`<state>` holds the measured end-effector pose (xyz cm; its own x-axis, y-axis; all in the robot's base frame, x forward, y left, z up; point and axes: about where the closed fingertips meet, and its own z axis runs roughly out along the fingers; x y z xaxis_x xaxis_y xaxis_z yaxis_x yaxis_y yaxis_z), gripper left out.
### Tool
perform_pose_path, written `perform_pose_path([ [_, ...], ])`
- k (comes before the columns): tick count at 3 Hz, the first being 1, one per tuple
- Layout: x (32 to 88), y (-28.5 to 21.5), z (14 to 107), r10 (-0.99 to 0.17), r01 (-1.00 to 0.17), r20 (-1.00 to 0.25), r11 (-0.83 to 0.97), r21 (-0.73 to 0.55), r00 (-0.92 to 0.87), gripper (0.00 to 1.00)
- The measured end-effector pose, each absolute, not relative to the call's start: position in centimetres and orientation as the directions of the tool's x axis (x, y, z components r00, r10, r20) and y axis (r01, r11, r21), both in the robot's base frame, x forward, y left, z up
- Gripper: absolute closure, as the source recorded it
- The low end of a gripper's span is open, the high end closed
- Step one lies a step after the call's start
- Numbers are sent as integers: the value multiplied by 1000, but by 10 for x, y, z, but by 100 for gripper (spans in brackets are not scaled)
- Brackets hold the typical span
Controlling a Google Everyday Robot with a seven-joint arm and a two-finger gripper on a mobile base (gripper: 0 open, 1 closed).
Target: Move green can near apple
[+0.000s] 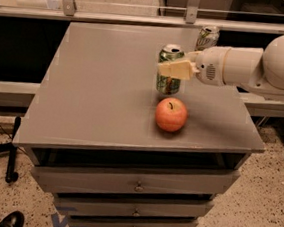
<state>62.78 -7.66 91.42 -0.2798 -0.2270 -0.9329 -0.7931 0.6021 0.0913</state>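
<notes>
The green can point(167, 82) stands upright just behind the apple point(171, 114), a small gap between them, its base at or just above the grey tabletop point(100, 81). The gripper point(172, 70) reaches in from the right and is shut on the green can around its middle, one cream fingertip point(174, 68) across the can's front. The apple, red-orange with a short dark stem, sits on the table towards the front right. The white arm point(247, 68) extends off the right edge.
A mostly white can with green lettering point(207, 37) stands at the table's back right, behind the arm. The table is a grey cabinet with drawers point(135, 185) below. A metal rail point(141, 19) runs behind it. The front edge lies close in front of the apple.
</notes>
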Motion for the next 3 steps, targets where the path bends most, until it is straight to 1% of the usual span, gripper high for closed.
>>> perform_pose_path([
  [2, 591, -143, 896, -201, -677, -899, 724, 131, -389, 100],
  [3, 577, -167, 889, -180, -620, -879, 769, 154, -442, 82],
])
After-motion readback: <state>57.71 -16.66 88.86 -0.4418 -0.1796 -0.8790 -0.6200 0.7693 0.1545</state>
